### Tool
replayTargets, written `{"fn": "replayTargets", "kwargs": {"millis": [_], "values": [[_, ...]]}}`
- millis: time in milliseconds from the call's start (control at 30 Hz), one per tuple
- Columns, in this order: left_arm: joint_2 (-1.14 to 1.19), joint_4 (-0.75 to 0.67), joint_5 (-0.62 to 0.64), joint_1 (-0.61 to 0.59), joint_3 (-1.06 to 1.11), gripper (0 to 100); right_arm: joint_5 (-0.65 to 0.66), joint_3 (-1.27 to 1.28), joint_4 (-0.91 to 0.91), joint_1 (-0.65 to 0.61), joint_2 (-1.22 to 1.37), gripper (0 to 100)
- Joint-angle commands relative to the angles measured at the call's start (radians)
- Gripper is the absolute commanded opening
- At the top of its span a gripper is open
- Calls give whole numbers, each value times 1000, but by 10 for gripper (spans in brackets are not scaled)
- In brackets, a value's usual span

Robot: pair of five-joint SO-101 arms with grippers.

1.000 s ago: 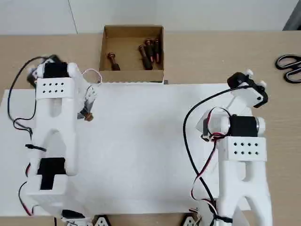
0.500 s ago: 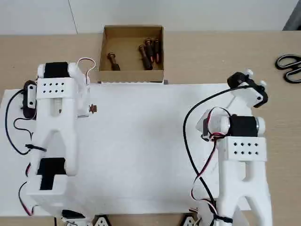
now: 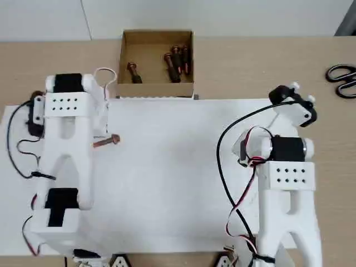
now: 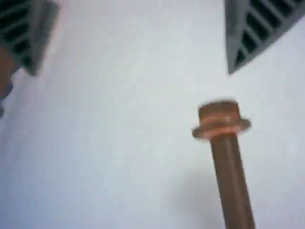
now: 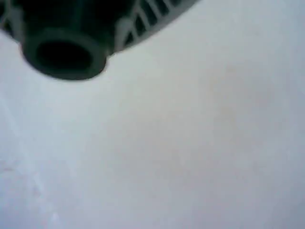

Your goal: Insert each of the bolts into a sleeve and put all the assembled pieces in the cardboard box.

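Left arm [image 3: 67,144] is standing extended along the frame's left | left gripper [image 4: 138,33] is hanging with fingers [image 4: 255,33] spread wide | right arm [image 3: 286,178] is sitting folded at lower right

Bright, even light falls on the white paper sheet [image 3: 167,178]; a soft, faint shadow lies on it just beside the copper-brown flanged metal bolt [image 4: 229,162].

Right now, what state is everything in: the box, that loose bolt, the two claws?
cardboard box: open-topped, several copper-coloured pieces lying inside.
bolt: lying loose on the white sheet, gripped by nothing.
left gripper: open, fingers wide apart, clear of the bolt.
right gripper: near the sheet's far right corner; open or shut unclear.
scissors: lying flat on the table.
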Motion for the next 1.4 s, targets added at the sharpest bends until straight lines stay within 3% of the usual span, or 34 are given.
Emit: {"fn": "replayTargets", "kwargs": {"millis": [0, 133, 467, 733, 833, 1100, 1200, 1367], "values": [[-52, -18, -37, 28, -22, 306, 9, -3, -5, 5, -22, 2], [-52, -25, -64, 29, -24, 306, 9, -3, -5, 8, -22, 2], [-52, 66, -680, -3, -62, 306, 11, -3, -5, 8, -22, 2], [-43, 66, -1026, -6, -67, 306, 12, -3, -5, 8, -22, 2], [-43, 66, -1238, -11, -67, 306, 12, -3, -5, 8, -21, 2], [-41, 66, -1996, -9, -65, 306, 12, -3, -5, 10, -21, 2], [-43, 66, -2143, -12, -65, 306, 12, -3, -5, 10, -21, 2], [-41, 66, -2254, -11, -65, 306, 12, -3, 8, 8, -22, 2]]}}
